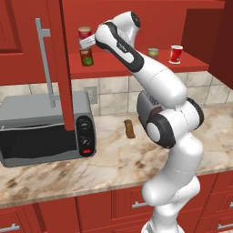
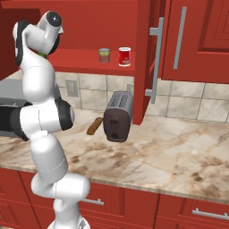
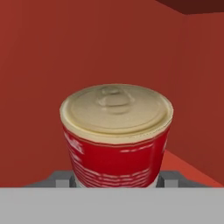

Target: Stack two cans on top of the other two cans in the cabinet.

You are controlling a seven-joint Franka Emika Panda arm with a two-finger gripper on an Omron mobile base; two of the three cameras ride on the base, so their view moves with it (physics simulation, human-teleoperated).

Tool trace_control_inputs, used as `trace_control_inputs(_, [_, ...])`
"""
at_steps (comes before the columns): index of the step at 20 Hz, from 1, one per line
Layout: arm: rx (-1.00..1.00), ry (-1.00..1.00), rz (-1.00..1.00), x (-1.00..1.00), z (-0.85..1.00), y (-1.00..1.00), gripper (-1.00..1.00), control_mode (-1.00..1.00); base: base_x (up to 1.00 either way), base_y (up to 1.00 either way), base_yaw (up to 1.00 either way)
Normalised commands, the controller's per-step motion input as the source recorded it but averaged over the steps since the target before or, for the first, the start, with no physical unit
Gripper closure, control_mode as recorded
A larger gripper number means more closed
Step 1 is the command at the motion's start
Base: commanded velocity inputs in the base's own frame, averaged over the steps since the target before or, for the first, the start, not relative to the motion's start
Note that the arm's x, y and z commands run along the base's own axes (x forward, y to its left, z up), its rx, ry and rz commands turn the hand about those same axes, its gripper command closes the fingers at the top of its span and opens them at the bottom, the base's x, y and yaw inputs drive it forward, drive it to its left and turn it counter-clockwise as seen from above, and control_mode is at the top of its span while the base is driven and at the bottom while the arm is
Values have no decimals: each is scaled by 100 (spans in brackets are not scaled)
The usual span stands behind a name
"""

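In the left base view, the arm is reaching up to the left end of the shelf [image 1: 136,68] in the cabinet [image 1: 136,18], whose door [image 1: 61,68] is standing open with its long grey handle [image 1: 45,59] toward the camera. The claw [image 1: 87,43] is mostly hidden behind the wrist, but a red can [image 1: 84,33] is sitting at its tip, directly above a green-labelled can [image 1: 86,57] standing on the shelf. Both are upright, their long axes in line; whether the upper can is resting on the lower one or hanging just above it is hard to tell, since the wrist is covering the joint between them. Well to the right on the shelf, a dull can [image 1: 153,53] and a red-and-white can [image 1: 175,53] are standing side by side. A microwave [image 1: 45,132] is sitting on the surface [image 1: 113,159] below.

In the right base view, the dull can [image 2: 104,55] and its red-and-white neighbour [image 2: 124,57] are standing near the door edge, with a toaster [image 2: 117,116] below them. The arm is blocking the shelf's far end, so the stacking spot is hidden.

In the hand view, the red can [image 3: 116,131] is filling the middle, pale lid up, with one dark fingertip [image 3: 61,178] at each side of its base: the claw is clenched on it. The can beneath is out of sight, so alignment is a judgement from the left view alone.
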Motion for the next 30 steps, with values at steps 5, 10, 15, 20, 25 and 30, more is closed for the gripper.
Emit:
trace_control_inputs(5, [0,1,0,3,-1,0,100,-100,0,0,0])
trace_control_inputs(10, [0,2,0,-1,-12,0,100,-100,0,0,0])
trace_control_inputs(15, [0,0,0,0,-19,0,100,-100,0,0,0])
trace_control_inputs(20, [0,0,0,0,-15,0,100,-100,0,0,0])
trace_control_inputs(25, [0,0,0,0,-15,0,100,-100,0,0,0])
trace_control_inputs(30, [0,4,0,3,-14,2,-100,-100,0,0,0])
